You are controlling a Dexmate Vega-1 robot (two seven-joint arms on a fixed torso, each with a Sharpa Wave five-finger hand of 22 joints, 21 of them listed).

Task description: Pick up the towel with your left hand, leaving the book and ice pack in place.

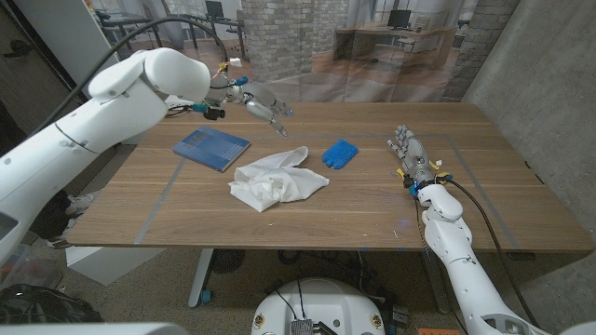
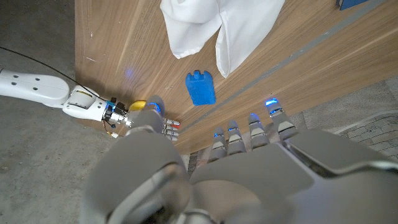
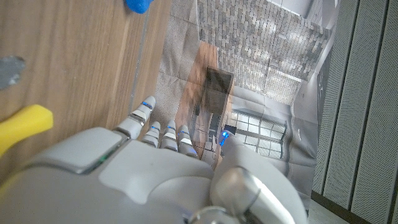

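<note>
Lying crumpled mid-table, the white towel [image 1: 277, 180], between the blue book [image 1: 212, 148] and the blue ice pack [image 1: 340, 153]; likely soft, light, best pinched at a raised fold. Hovering beyond it with fingers spread and empty, the left hand [image 1: 264, 108]. Standing idle and empty at the table's [image 1: 363, 219] right side, the right hand [image 1: 410, 149].

We are seeing even, soft indoor light falling on the wooden surface [image 1: 372, 209], with only faint shadows forming under the white towel [image 1: 277, 180]. The head view is staying sharp. In both wrist views the near hand is blurring out of focus: the left hand [image 2: 205, 180] and the right hand [image 3: 155, 180].
</note>
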